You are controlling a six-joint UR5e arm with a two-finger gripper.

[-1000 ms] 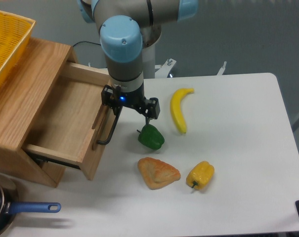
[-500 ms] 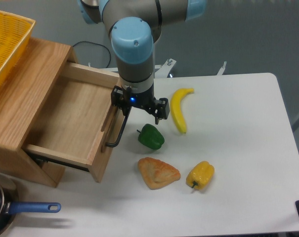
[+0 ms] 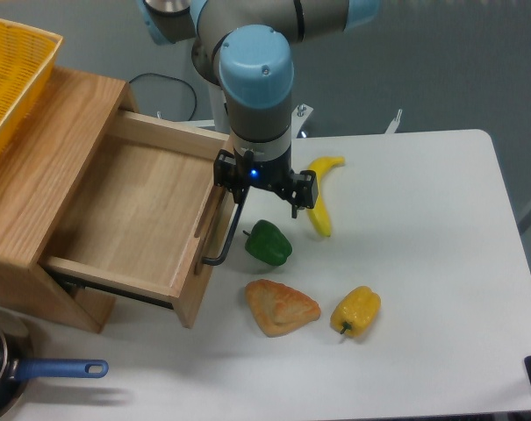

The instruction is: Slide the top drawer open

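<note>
The top drawer [image 3: 129, 215] stands pulled well out of the oak cabinet [image 3: 37, 167] at nine o'clock on the white worktop [image 3: 423, 289]; its bare wooden floor holds nothing. The pincer [image 3: 239, 197] sits at the upper end of the drawer's black bar handle [image 3: 226, 235]; its fingers are wide apart, not clamped on the bar. A yellow plastic basket [image 3: 6, 74] rests on the cabinet top at ten o'clock, what is inside out of view. Near centre lies a green bell pepper [image 3: 268, 243], just beside the handle. A banana [image 3: 319, 193] lies at one o'clock of it, a pastry [image 3: 281, 307] and a yellow bell pepper [image 3: 355, 311] at six and five. A blue-handled saucepan [image 3: 10, 373] sits at seven o'clock.
</note>
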